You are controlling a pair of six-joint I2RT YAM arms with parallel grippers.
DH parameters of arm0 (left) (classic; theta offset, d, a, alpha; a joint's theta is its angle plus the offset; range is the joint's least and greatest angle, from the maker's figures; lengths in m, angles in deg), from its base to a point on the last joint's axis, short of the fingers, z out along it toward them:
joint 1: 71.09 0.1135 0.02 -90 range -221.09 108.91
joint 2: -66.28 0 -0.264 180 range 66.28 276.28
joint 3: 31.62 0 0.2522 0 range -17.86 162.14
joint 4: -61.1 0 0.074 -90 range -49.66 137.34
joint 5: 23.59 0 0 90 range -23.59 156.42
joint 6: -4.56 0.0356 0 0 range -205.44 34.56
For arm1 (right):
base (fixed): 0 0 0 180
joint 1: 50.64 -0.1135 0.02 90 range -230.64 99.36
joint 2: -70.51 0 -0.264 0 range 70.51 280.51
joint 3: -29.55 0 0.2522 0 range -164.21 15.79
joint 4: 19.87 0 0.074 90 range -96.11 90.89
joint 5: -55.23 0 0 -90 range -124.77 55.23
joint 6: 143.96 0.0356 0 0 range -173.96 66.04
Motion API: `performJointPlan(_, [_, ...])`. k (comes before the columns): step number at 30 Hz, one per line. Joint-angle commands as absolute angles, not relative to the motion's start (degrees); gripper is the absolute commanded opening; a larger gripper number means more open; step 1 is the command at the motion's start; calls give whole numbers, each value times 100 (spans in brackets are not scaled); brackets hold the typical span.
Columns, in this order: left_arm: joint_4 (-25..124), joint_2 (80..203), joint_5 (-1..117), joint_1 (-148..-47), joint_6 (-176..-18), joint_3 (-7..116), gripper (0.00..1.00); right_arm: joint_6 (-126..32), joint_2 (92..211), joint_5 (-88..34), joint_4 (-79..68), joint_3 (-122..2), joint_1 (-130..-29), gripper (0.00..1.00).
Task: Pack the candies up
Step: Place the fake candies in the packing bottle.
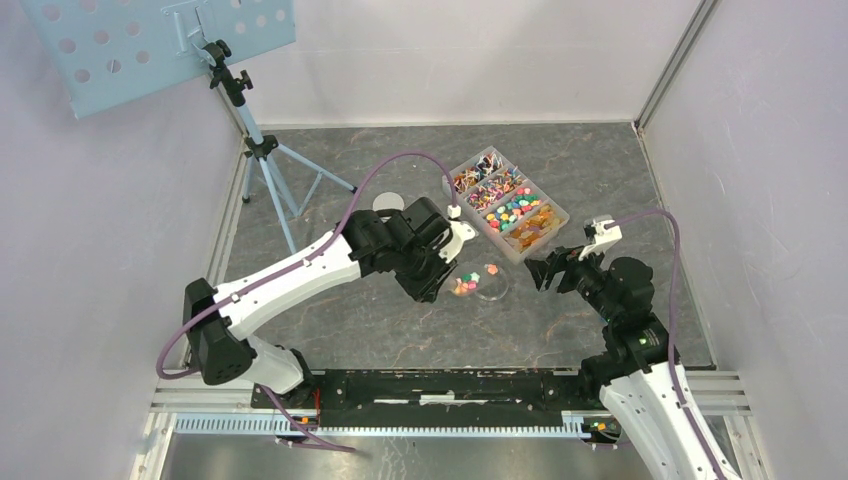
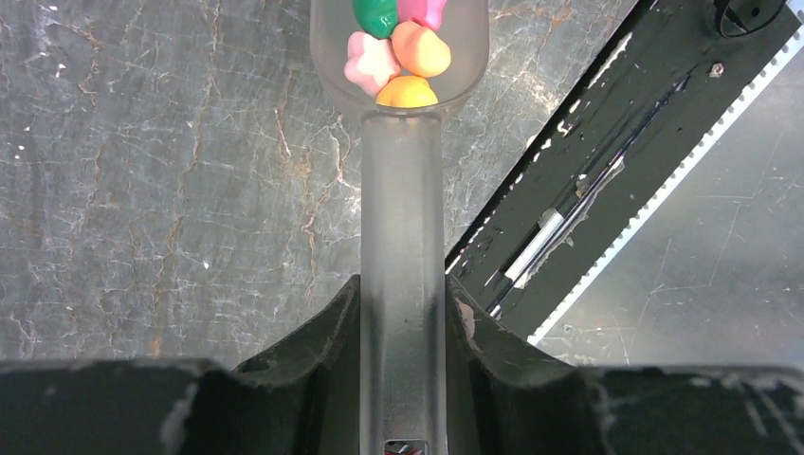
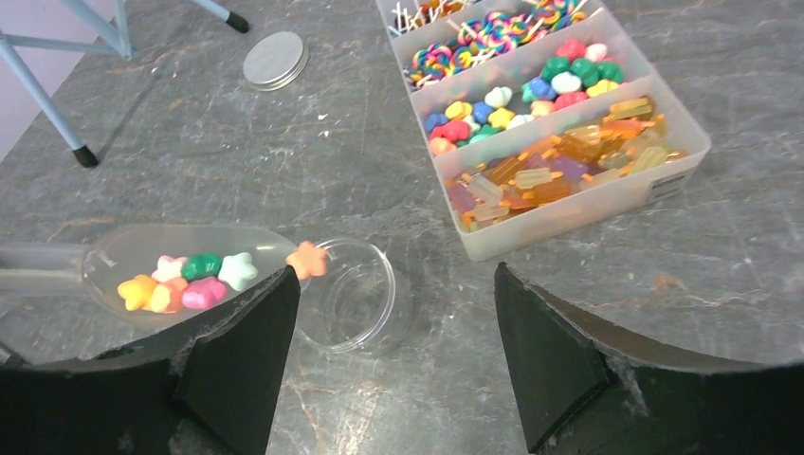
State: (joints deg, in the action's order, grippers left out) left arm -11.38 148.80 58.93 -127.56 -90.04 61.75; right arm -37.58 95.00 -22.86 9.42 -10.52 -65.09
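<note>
L claw [image 2: 402, 296] tight on scoop [image 2: 402, 190] w/ candies [image 2: 406, 59]; R claw [image 3: 393, 282] wide apart, empty.

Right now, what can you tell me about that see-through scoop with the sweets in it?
The scoop is frosted, translucent plastic: a long straight handle and a rounded bowl. The left arm's black fingers clamp the handle. It is held roughly level above the grey table, carrying a handful of candies in pink, green, yellow, orange and white. Its tip reaches the rim of a small clear jar, where one orange candy perches; whether scoop and jar touch cannot be told.
</note>
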Motion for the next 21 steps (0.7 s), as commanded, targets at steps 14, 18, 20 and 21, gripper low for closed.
performJointPlan(14, [-1480,15318,5994,-12821,-9361,6774,2,-3479,9408,-1853,445,-852,-6486,76])
performJointPlan(18, [-1674,15508,5949,-12820,-9370,6936,2,-3455,9374,-1828,439,-797,-6484,74])
performJointPlan(20, [-1768,15580,5957,-12830,-9379,7011,2,-3442,9355,-1825,415,-773,-6487,74])
performJointPlan(21, [-1817,15607,5957,-12828,-9379,7049,2,-3438,9345,-1827,401,-760,-6487,74])
